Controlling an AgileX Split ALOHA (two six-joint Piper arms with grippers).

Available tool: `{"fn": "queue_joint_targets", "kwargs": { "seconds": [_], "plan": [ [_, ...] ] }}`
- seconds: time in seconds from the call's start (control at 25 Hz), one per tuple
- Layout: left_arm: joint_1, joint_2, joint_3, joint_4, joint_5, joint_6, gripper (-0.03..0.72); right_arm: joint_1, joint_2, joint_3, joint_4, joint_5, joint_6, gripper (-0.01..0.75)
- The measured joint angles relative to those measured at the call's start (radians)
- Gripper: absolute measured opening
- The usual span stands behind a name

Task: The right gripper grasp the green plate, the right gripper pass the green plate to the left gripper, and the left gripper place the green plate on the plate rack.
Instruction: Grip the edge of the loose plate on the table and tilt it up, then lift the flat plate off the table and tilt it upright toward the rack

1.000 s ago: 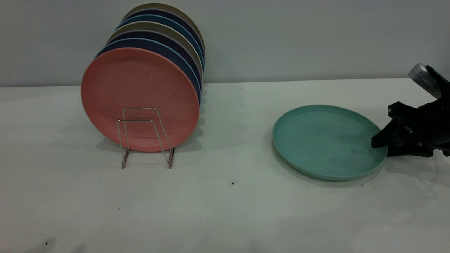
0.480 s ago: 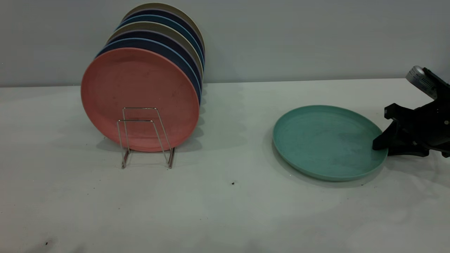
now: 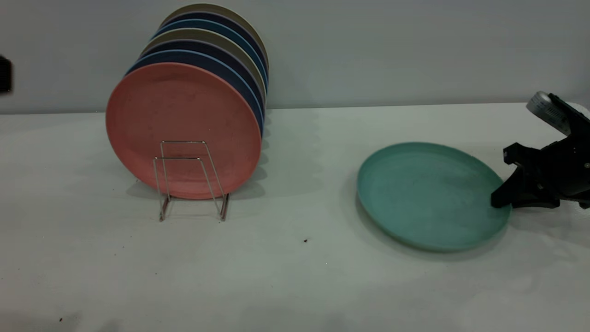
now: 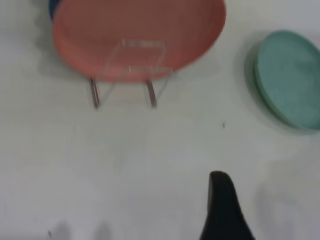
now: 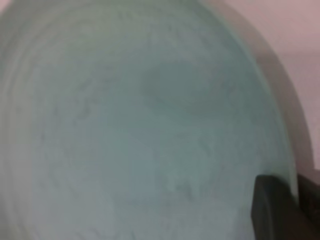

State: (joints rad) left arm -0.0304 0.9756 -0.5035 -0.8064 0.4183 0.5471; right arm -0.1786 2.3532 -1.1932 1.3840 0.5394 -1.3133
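The green plate (image 3: 424, 193) lies on the white table right of centre, its right side tipped down a little toward the surface. My right gripper (image 3: 500, 199) is at the plate's right rim and shut on it; in the right wrist view one black finger (image 5: 270, 205) lies on the plate (image 5: 140, 130). The plate rack (image 3: 184, 159) stands at the left, with two bare wire loops in front. My left gripper shows only as a black part (image 3: 4, 74) at the far left edge. In the left wrist view one black jaw is over bare table, with the rack (image 4: 132, 70) and green plate (image 4: 292, 75) far off.
A salmon-pink plate (image 3: 184, 124) stands upright in the rack with several dark blue and olive plates behind it. Bare table (image 3: 295, 258) lies between the rack and the green plate. A grey wall runs behind.
The green plate's right side has dipped and the plate now tilts in the right gripper's hold. A black part of the left arm has come into view at the left edge.
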Motion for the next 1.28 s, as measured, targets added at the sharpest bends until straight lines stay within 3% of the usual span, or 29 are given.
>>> {"fn": "queue_joint_targets", "kwargs": {
  "seconds": [0.36, 0.64, 1.04, 1.28],
  "plan": [
    [0.000, 0.241, -0.079, -0.313, 0.078, 0.330, 0.495, 0.011, -0.202, 0.002, -0.272, 0.064, 0.152, 0.013],
    [0.000, 0.491, -0.192, -0.460, 0.143, 0.451, 0.495, 0.127, -0.226, 0.003, -0.259, 0.127, 0.153, 0.013],
    [0.000, 0.714, -0.203, -0.638, 0.194, 0.614, 0.495, 0.337, -0.226, 0.003, -0.123, 0.141, 0.094, 0.013],
    [0.000, 0.742, -0.203, -0.674, 0.194, 0.647, 0.495, 0.388, -0.226, 0.003, -0.002, 0.226, 0.042, 0.014]
  ]
}}
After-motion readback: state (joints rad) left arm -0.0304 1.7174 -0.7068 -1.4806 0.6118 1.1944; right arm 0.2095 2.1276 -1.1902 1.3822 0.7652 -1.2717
